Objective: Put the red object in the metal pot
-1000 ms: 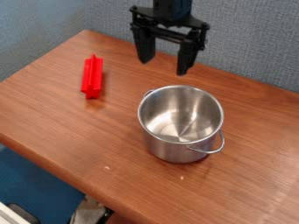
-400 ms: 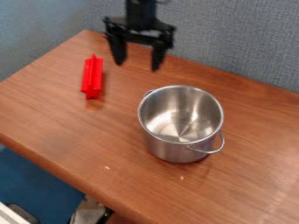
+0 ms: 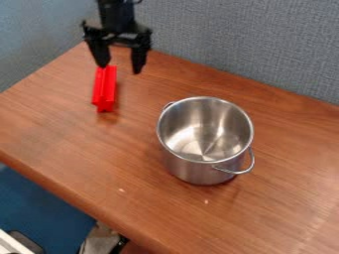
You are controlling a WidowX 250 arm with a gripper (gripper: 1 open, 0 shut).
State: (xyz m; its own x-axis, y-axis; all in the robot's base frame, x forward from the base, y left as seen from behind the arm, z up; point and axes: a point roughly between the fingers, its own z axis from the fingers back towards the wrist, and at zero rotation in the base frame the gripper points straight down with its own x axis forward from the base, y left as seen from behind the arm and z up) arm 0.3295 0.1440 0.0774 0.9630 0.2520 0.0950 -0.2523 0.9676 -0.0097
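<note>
The red object [image 3: 105,87] is a long, ridged red block lying on the wooden table [image 3: 79,139] at the left. My gripper [image 3: 115,64] hangs just above its far end, jaws wide open and pointing down, with nothing between the dark fingers [image 3: 134,59]. The metal pot [image 3: 204,139] is a shiny steel cylinder standing upright and empty at the table's middle, its thin wire handle toward the front right. The pot is well to the right of the gripper.
A grey-blue wall rises behind the table. The table's front edge runs diagonally from the left to the lower right, with blue floor below it.
The gripper has travelled left, from above the pot's far side to over the red block's far end, staying open. Block and pot have not moved.
</note>
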